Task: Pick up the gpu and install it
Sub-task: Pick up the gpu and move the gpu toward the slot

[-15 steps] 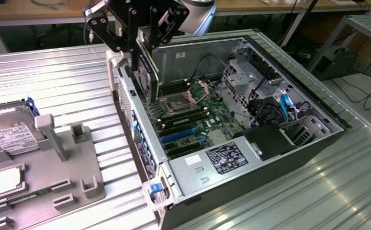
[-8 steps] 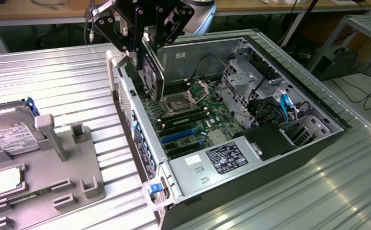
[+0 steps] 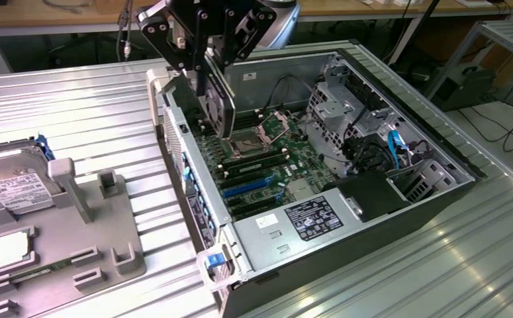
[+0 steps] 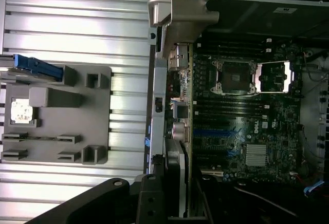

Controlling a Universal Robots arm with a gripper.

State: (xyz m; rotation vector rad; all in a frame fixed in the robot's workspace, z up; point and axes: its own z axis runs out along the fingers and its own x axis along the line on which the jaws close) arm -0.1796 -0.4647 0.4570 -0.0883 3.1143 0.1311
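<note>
My claw (image 3: 212, 74) is clenched on the gpu (image 3: 221, 109), gripping it by its upper edge, so the card hangs straight beneath me on edge, in the upper middle of the exterior view. It is inside the open computer case (image 3: 433, 142), above the motherboard (image 3: 279, 165) and close to the case's rear wall on the exterior view's left. I cannot see it touching the board. In that view the black card's length appears to slant from upper left to lower right, ending just above the open processor socket (image 3: 269, 126). The blue expansion slots (image 3: 243, 189) lie lower in the frame, toward the power supply. I judge that the gap between card and slots is what matters now, though I cannot tell whether the card's long axis already matches theirs. Through the wrist view I look down the card's thin edge beside the rear wall. On the board there, white lettering (image 4: 255, 127) reads like "DELL". The power supply carries a white-and-black label (image 3: 314, 218) whose print I cannot read. On the desk (image 3: 79, 112), at the exterior view's lower left, a grey holder (image 3: 106, 255) keeps a hard drive (image 3: 13, 179) with an illegible white label and a small silver processor chip (image 3: 10, 248).
</note>
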